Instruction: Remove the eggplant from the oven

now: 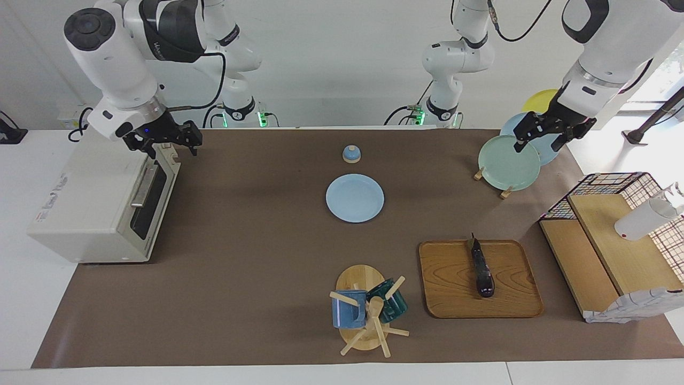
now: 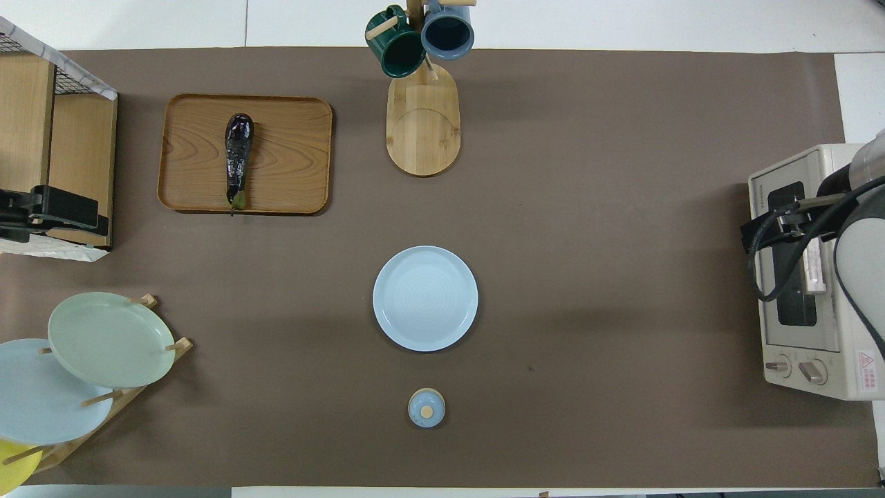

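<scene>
The dark purple eggplant [image 1: 482,267] lies on a wooden tray [image 1: 449,289] toward the left arm's end of the table, stem end pointing to the robots; it also shows in the overhead view [image 2: 238,159]. The cream-white oven [image 1: 91,208] stands at the right arm's end with its glass door [image 2: 795,277] shut. My right gripper [image 1: 170,143] is open and empty, up over the oven's front top edge; it also shows in the overhead view [image 2: 771,232]. My left gripper [image 1: 539,143] is open and empty near the plate rack.
A light blue plate [image 1: 355,197] and a small blue lid [image 1: 351,154] sit mid-table. A mug tree [image 1: 368,313] holds a blue and a teal mug. A rack with plates [image 1: 507,163] and a wire basket with wooden shelves [image 1: 614,251] stand at the left arm's end.
</scene>
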